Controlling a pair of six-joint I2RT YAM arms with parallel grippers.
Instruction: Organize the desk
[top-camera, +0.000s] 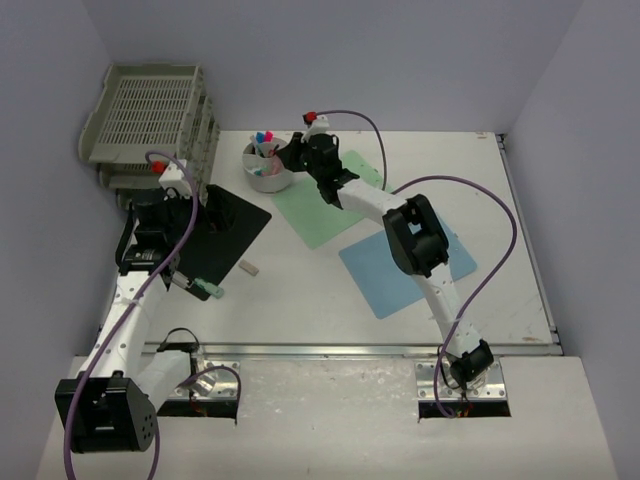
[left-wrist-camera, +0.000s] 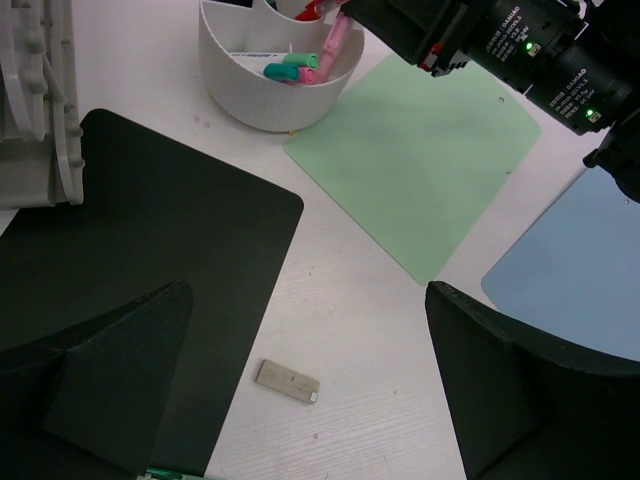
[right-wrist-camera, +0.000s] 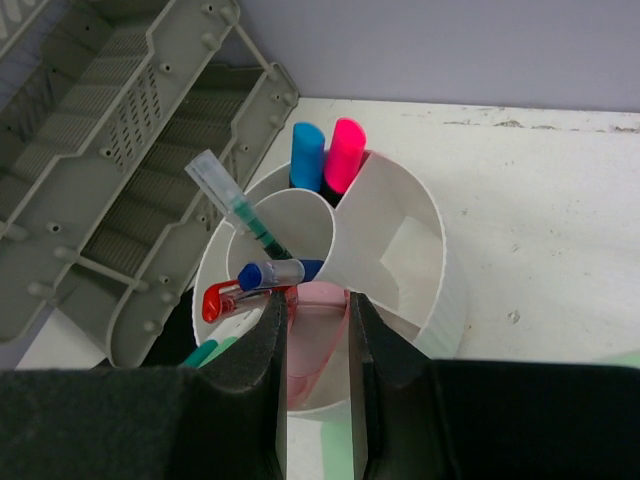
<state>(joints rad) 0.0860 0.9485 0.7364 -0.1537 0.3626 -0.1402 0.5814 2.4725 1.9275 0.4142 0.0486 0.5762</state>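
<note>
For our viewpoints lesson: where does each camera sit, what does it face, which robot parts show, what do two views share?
Top external: above and behind, looking down on large white desk; both arms show.
Left wrist: faces flat black sheet; open left gripper shows.
Right wrist: faces round white plastic pen holder; right gripper grips pink pen.
All three share that holder.
</note>
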